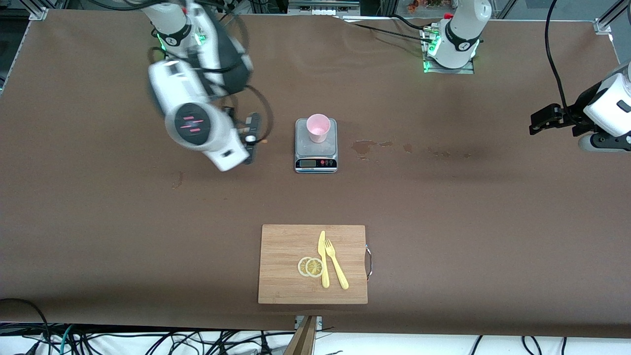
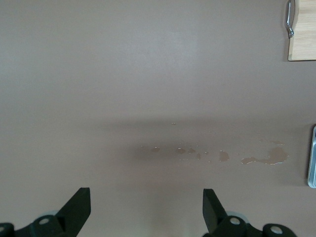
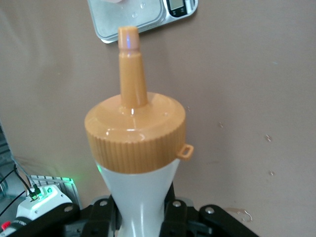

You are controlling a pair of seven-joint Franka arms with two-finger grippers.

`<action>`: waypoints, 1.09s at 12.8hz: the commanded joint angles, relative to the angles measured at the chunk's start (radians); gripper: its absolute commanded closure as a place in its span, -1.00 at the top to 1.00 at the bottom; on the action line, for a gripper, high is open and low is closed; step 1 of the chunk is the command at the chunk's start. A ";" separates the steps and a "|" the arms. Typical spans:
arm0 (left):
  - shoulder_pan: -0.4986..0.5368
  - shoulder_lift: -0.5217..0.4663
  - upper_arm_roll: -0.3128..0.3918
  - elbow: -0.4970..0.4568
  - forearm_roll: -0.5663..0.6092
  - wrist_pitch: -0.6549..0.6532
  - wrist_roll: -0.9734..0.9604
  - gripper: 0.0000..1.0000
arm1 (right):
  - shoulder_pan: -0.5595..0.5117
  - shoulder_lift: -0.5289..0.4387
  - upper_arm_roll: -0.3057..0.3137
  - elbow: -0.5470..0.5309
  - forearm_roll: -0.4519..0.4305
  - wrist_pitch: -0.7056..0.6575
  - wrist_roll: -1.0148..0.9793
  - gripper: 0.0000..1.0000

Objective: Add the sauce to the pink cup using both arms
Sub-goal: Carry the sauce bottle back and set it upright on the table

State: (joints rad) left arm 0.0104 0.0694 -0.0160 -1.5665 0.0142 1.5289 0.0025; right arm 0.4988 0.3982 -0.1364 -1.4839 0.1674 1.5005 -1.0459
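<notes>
Nearest the front camera, a cutting board [image 1: 296, 261] with lemon slices [image 1: 311, 266], untouched. Farther up, pink cup [image 1: 318, 127] upright on the scale [image 1: 316, 158]; right gripper [image 3: 140, 217] clamps the sauce bottle [image 3: 136, 148] over bare table beside the scale, and carry-away-from-cup is in hand. Next: bottle down on the left side of the table, then release; left gripper [image 2: 146, 210] waits, fingers spread, at its table end.

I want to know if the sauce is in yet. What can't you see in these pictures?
- Inside of the pink cup: front view, too small to tell.
- Scale display: front view, too small; cut off in right wrist view.
- Sauce bottle body: front view, hidden by the right arm.
</notes>
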 commanded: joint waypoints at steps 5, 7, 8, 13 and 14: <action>0.000 0.001 -0.004 0.020 0.000 -0.021 -0.009 1.00 | -0.399 -0.067 0.018 -0.113 0.297 0.010 -0.526 -0.35; 0.000 0.001 -0.002 0.020 0.000 -0.021 -0.009 1.00 | -0.495 -0.067 0.017 -0.151 0.384 0.012 -0.705 -0.35; 0.000 0.001 -0.004 0.020 0.000 -0.021 -0.009 1.00 | -0.532 -0.062 0.017 -0.170 0.424 0.012 -0.779 -0.35; 0.000 0.001 -0.004 0.020 0.000 -0.021 -0.009 1.00 | -0.683 0.026 0.011 -0.229 0.584 0.007 -1.132 -0.34; 0.000 0.001 -0.002 0.020 0.000 -0.021 -0.009 1.00 | -0.694 0.054 0.005 -0.230 0.607 0.007 -1.189 -0.34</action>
State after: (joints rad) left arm 0.0104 0.0694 -0.0169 -1.5663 0.0142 1.5282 0.0025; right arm -0.1597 0.4247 -0.1401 -1.7022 0.7133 1.5106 -2.1382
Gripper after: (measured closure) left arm 0.000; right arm 0.670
